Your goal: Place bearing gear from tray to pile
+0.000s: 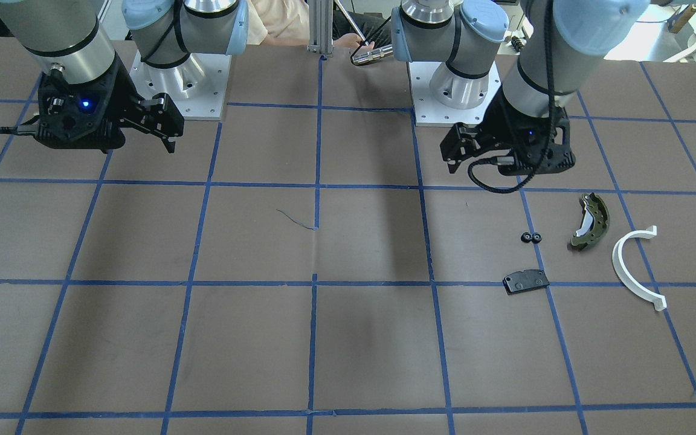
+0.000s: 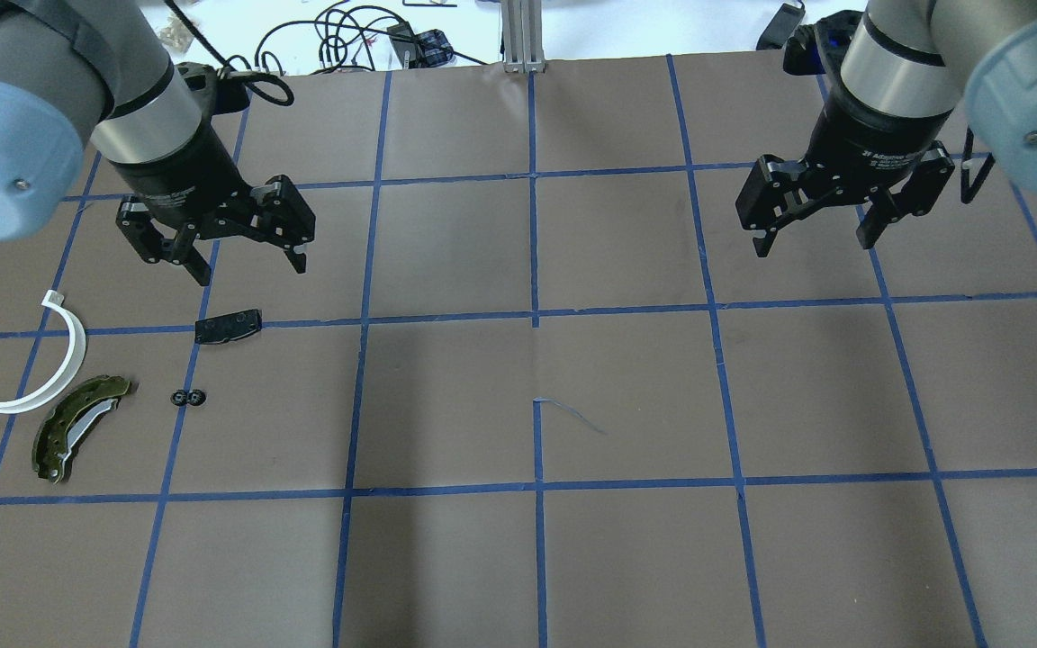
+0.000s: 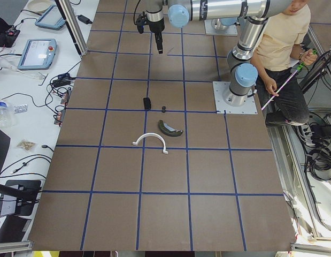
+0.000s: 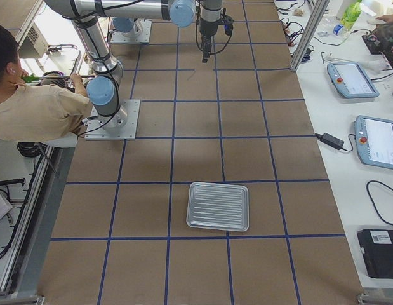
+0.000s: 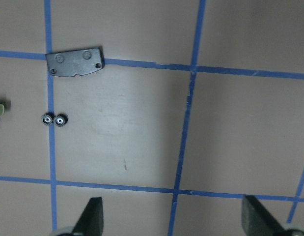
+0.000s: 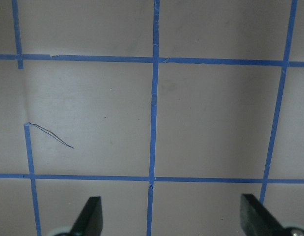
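Left fingers (image 5: pixel 94 216) show cropped tips; tiny black round pieces (image 5: pixel 54 119) look blurred.

I see brown table paper (image 2: pixel 626 396) gridded with blue tape (image 2: pixel 535 270), a thin dark strand (image 2: pixel 572 417) near its middle. A seated person (image 3: pixel 285 37) holds a thin rod (image 3: pixel 287 80); two tablets (image 4: pixel 350 79) lie on the side bench (image 4: pixel 361 216).

I'm hovering the left gripper (image 2: pixel 251 268) above the table (image 2: pixel 626 396) toward its left end, fingers pointing down and jaws spread wide. The right gripper (image 2: pixel 814 245) is hanging likewise toward the right end, jaws apart.
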Tool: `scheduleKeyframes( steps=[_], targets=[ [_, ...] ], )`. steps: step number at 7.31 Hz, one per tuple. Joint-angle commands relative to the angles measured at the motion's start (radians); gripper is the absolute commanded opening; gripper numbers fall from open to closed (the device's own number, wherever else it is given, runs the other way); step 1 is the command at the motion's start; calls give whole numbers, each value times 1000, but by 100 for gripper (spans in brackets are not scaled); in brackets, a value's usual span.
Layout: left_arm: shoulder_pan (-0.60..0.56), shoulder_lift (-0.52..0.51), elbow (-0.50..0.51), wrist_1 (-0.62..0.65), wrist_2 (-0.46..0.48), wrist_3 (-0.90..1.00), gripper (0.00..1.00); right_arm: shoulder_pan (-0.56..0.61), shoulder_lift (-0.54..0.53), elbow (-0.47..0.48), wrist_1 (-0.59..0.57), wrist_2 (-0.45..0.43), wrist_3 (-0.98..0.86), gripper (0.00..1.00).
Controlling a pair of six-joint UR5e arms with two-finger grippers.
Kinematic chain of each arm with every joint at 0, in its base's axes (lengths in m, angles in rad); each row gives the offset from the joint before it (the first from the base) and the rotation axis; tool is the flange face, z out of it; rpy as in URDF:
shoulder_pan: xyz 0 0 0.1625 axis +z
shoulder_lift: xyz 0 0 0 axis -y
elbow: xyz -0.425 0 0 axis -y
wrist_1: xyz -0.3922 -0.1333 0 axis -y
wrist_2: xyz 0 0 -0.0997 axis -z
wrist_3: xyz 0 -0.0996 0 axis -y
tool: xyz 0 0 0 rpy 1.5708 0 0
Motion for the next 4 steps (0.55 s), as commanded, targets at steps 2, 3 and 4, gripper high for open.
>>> scheduleKeyframes(
  steps=[2,3,4],
  targets=[
    [-61,47,20,16,-14,-25,100,0,0,0,0,-1,0,100],
    [-64,62,8,19,-2,-18,100,-1,1,0,-4,0,0,100],
    [-52,61,26,19,-14,57,100,-1,1,0,-4,2,0,100]
  ],
)
